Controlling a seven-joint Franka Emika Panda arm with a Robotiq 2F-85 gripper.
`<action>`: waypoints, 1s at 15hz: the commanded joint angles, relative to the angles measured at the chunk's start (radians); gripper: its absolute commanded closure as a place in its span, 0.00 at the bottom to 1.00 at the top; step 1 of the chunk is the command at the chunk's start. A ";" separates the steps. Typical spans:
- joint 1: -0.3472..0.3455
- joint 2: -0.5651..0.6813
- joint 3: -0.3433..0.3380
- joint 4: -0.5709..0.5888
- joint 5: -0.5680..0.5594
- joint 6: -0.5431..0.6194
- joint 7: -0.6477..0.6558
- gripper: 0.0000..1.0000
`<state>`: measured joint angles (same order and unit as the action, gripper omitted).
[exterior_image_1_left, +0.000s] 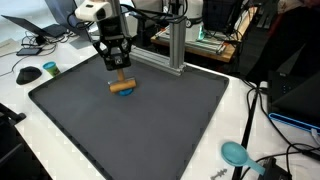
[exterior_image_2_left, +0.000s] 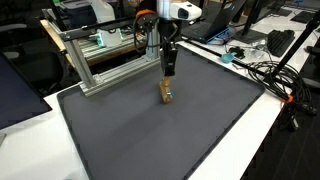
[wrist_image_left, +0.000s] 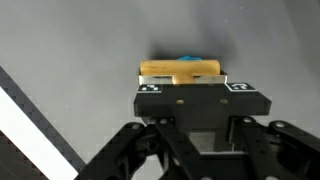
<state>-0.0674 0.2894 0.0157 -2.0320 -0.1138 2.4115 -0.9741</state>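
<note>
Gripping a wooden bar by its stem, the gripper (exterior_image_1_left: 120, 76) hangs straight down over the far half of a dark mat (exterior_image_1_left: 150, 130); the jaws stand closed on the stem.

Bar position: just under the fingertips, near the aluminium frame (exterior_image_1_left: 175, 45). Whether it rests on the mat or sits slightly off it, cannot tell.

Long axis: level, running left to right in an exterior view and likewise in the wrist view (wrist_image_left: 165, 69), where it lies across the line from one fingertip to the other.

View differences:
- An exterior view shows a blue piece (exterior_image_1_left: 124, 93) under the bar; the wrist view shows it (wrist_image_left: 190, 61) only as a sliver past the far edge.
- An exterior view sees the bar nearly end-on (exterior_image_2_left: 166, 94), so it looks short and the blue is barely made out.
- Both exterior views show a teal tool (exterior_image_1_left: 236, 153) off the mat; only one shows a mouse (exterior_image_1_left: 28, 74) there.
</note>
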 joint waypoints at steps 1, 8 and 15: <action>-0.012 0.017 0.017 -0.004 0.008 0.026 -0.037 0.78; -0.015 0.044 0.034 0.010 0.032 0.030 -0.079 0.78; -0.029 0.062 0.047 0.016 0.082 0.028 -0.129 0.78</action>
<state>-0.0751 0.2993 0.0280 -2.0258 -0.0956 2.4210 -1.0491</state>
